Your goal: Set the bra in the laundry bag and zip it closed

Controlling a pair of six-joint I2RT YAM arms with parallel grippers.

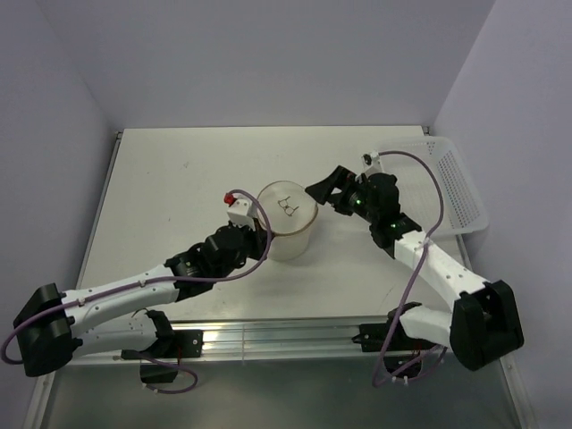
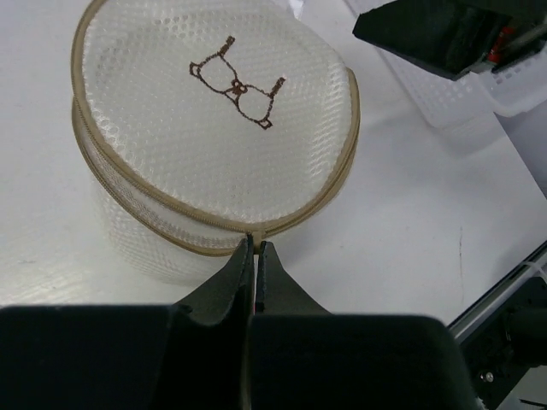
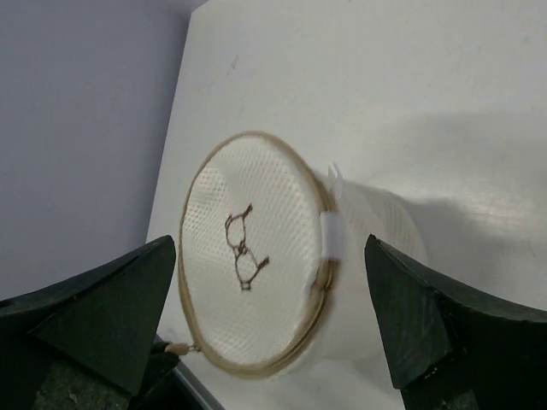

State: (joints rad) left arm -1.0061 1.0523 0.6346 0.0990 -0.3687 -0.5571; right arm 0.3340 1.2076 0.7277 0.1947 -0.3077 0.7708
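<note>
Got the laundry bag (image 1: 288, 228) standing upright pretty much dead centre on the table (image 1: 179, 179), printed face up, little bra symbol (image 2: 237, 91) on top. Looks closed along the zip (image 2: 154, 224) on the side facing the left wrist cam. Can't make out the bra itself through the mesh, way too milky to tell what's in there.

Found the left gripper (image 2: 255, 248) at about 8 o'clock of the bag, jaws pressed tight together and tips right on the zip line. Can't tell whether a pull tab is pinched in there.

Spotted the right gripper (image 3: 269, 246) at 2 o'clock of the bag, jaws flung wide, gripping nothing, close to the bag but not touching.

Also noticed a white perforated basket (image 1: 458, 183) further out at 2 o'clock, over at the table's right edge.
</note>
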